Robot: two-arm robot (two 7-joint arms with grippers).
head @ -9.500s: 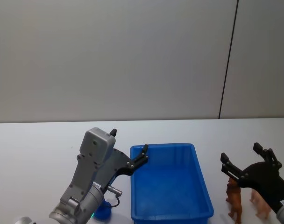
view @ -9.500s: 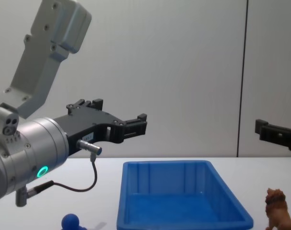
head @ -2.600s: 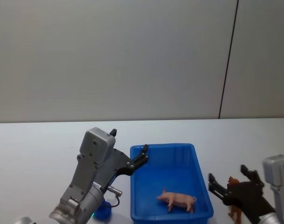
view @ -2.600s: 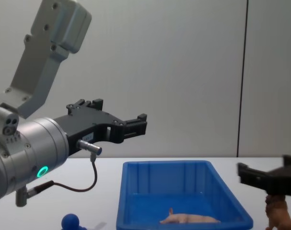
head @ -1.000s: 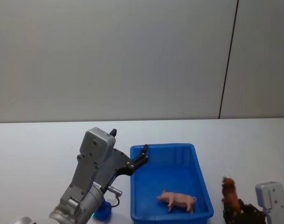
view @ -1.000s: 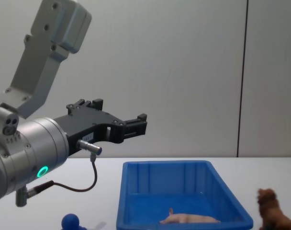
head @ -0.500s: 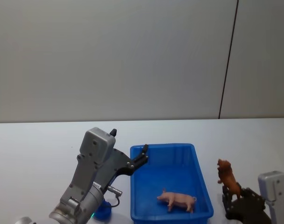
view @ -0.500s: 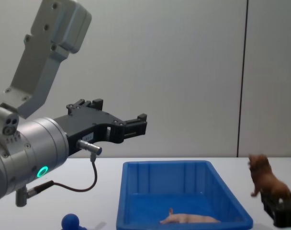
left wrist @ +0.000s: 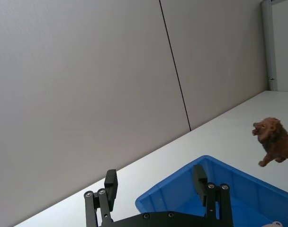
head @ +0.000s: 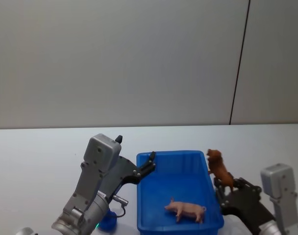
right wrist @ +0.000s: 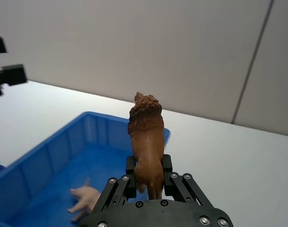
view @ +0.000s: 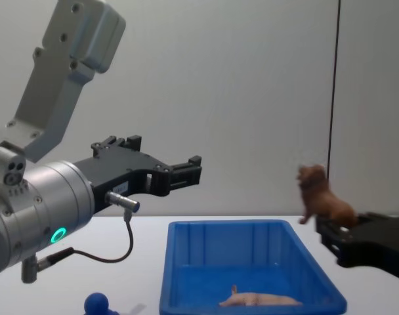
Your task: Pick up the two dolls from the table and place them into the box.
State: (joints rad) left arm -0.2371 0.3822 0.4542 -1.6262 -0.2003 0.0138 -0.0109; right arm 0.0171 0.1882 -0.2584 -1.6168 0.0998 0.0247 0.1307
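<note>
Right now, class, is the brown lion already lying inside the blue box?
No: the right gripper holds the lion in the air, above the box's rim.

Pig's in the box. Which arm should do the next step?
Right. The right gripper, jaws shut on the lion, holds it raised beside the box's right rim; a short inward move should finish. The left gripper is open and empty by the left rim.

It looks like a robot test lab: a plain white tabletop stands before a bare grey panel wall, which has one dark vertical seam at about two o'clock.
</note>
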